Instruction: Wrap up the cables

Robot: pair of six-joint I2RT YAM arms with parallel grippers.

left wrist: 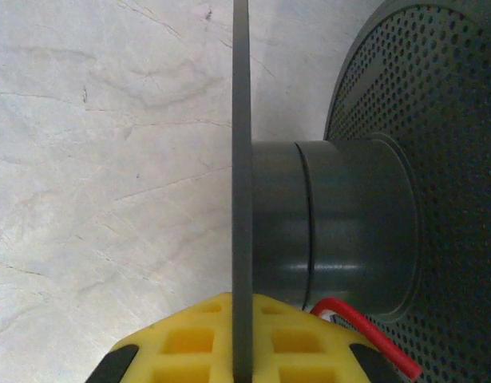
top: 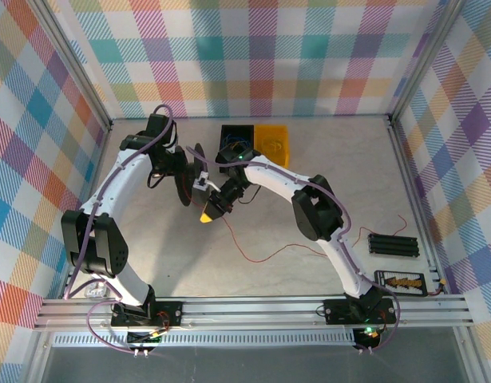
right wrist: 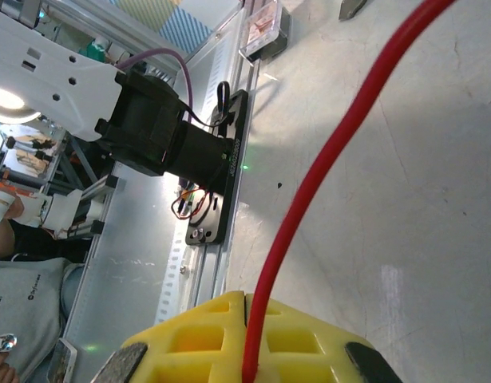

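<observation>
In front of the spool (top: 184,177), the red cable (top: 259,257) is lying loose on the desk (top: 325,152). Right beside the spool, the right hand (right wrist: 249,359) is pinching this cable tightly. The left hand (left wrist: 241,351) is clamping the spool's thin flange with its yellow pads (left wrist: 189,343).

Even, bright light fell from above in the overhead view, leaving only soft, short shadows under the arms on the pale table (top: 189,271). In the left wrist view the table's veining was crisp, while the dark spool (left wrist: 349,231) sat in dull shade. In the right wrist view a lamp (right wrist: 5,100) flared white at the left edge, the near red cable (right wrist: 323,167) was blurred, and a broad soft shadow crossed the table.
</observation>
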